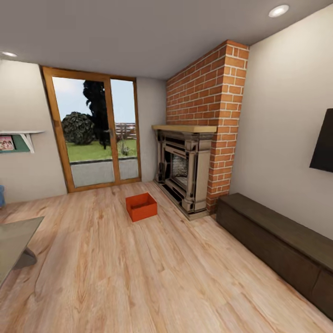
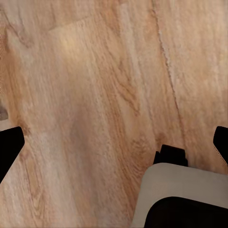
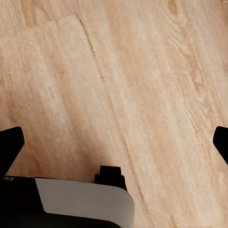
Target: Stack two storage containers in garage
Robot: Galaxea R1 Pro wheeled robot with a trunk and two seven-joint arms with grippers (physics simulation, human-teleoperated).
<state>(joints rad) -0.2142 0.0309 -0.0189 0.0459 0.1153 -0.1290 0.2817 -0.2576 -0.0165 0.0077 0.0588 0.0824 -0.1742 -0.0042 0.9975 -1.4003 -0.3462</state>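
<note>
While viewed from the head camera:
Box (image 1: 141, 206): set mid-frame on wood floor (image 1: 138, 268), beside fireplace (image 1: 185, 169); bare planks all round.
Grippers: left (image 2: 114, 142) and right (image 3: 114, 142) spread wide, nothing held.

Orange-red storage container (image 1: 141, 206); red-brick chimney (image 1: 209, 99); light wood-plank flooring (image 1: 138, 273).

Brick chimney (image 1: 210, 106) above fireplace (image 1: 184, 169); glass doors (image 1: 95, 132) to garden; dark low cabinet (image 1: 277, 243) beneath television (image 1: 323, 141); glass table (image 1: 14, 243).
</note>
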